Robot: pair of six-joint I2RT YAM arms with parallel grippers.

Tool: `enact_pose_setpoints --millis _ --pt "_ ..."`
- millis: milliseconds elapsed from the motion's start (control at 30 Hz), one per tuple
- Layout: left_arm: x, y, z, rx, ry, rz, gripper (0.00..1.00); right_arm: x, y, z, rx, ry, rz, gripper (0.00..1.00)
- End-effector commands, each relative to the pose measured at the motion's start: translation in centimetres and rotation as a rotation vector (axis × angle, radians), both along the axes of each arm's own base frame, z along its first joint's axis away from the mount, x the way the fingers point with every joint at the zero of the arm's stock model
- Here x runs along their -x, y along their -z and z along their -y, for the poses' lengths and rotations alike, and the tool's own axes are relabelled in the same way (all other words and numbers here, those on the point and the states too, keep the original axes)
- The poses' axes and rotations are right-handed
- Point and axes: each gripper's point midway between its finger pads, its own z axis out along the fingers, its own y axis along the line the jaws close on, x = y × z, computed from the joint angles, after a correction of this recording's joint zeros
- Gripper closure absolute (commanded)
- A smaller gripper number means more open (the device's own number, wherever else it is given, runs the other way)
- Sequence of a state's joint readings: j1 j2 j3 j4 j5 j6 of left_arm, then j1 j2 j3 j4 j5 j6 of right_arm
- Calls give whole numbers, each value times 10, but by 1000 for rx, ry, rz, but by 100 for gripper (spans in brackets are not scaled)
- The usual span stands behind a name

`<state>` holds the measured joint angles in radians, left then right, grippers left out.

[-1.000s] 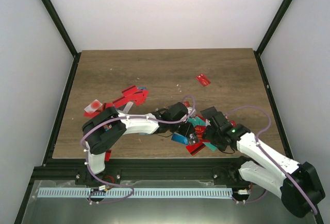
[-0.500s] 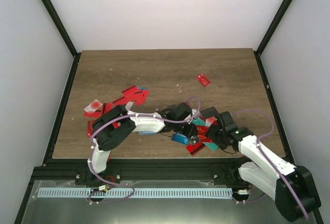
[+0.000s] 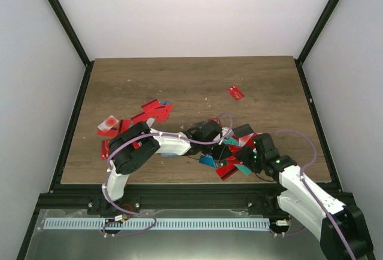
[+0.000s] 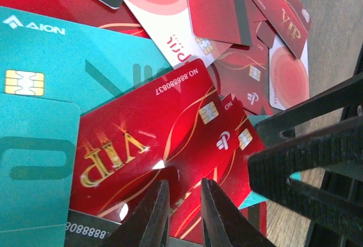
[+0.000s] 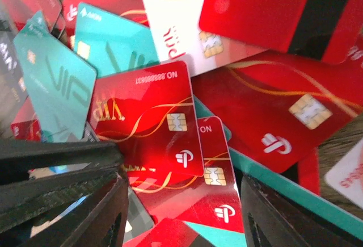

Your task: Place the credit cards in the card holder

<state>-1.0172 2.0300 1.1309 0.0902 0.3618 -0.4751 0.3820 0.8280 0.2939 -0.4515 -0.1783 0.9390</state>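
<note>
The credit cards (image 3: 230, 158) lie in a heap at the front of the table, mostly red with some teal. Both grippers are down in this heap, tip to tip. My left gripper (image 4: 184, 183) (image 3: 222, 147) rests its thin fingers on a red VIP card (image 4: 142, 139); they stand a narrow gap apart, with nothing seen clamped. My right gripper (image 5: 182, 181) (image 3: 239, 153) is open wide and straddles two overlapping red cards (image 5: 170, 128). A blue squarish piece (image 3: 208, 161) at the heap's near edge looks like the card holder. A bit of it shows at the lower left of the right wrist view.
More red cards lie spread at the left (image 3: 152, 110) and far left (image 3: 108, 124). One red card (image 3: 236, 92) lies alone at the back right. The right gripper's ridged finger (image 4: 306, 162) crowds the left wrist view. Black rails frame the table (image 3: 197, 75).
My right arm has shifted slightly and its jaws have narrowed. The left arm has shifted slightly; its jaws keep the same narrow gap.
</note>
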Motion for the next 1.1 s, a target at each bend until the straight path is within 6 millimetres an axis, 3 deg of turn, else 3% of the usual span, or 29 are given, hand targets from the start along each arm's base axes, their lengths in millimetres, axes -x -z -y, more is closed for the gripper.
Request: enact_pose_setpoints --millis 0,200,567,733,933,1067 --pt "18 48 -22 -101 3 -89 81 6 -6 -21 -132 -77 37 46" --pt "25 53 -22 -78 10 -124 81 8 -9 -37 -230 -136 70 54" --pt "34 63 -25 -56 21 -177 82 6 1 -37 -268 -113 112 69" --pt "37 60 -26 -35 19 -194 82 3 2 -36 -296 -89 132 80" --pt "39 33 -26 17 18 -179 82 -2 -37 -52 -399 -171 244 84" --pt "49 39 -36 -4 22 -196 82 1 -54 -58 -406 -228 250 85"
